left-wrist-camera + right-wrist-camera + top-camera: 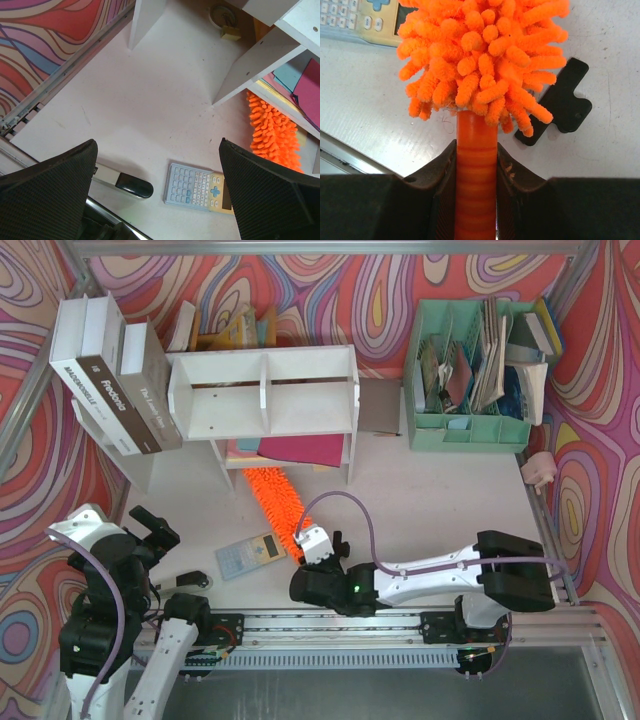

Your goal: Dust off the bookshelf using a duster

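Observation:
The white bookshelf (265, 390) stands at the back of the table, with one of its legs (250, 67) in the left wrist view. The fluffy orange duster (278, 502) lies on the table in front of it, its far end under the shelf's lower level. My right gripper (476, 150) is shut on the duster's ribbed orange handle (476, 190), with the fluffy head (480, 55) just beyond the fingers. My left gripper (157, 150) hangs wide open above the table at the near left with nothing between its fingers.
A calculator (250, 555) lies left of the duster handle, with a stapler (125, 184) nearer the left arm. A flat black piece (565, 102) lies right of the duster head. Big books (110, 380) lean left of the shelf. A mint-green organizer (470, 380) stands back right.

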Motion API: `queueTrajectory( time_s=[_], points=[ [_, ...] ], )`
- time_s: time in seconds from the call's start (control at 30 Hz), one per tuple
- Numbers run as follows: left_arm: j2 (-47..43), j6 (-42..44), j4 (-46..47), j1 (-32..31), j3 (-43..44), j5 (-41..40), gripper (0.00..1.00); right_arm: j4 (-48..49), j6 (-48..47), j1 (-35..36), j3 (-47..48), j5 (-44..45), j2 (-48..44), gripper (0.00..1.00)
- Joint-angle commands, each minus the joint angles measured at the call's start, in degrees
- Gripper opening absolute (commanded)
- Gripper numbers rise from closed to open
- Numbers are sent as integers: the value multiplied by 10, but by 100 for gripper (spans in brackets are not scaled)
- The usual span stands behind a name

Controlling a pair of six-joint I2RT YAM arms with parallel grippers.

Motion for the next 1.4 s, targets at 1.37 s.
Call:
queueTrajectory(
  time_s=[1.37],
  points=[
    [3,8,7,4,-8,0,98,-54,36,71,-52,33,-138,0]
  ],
)
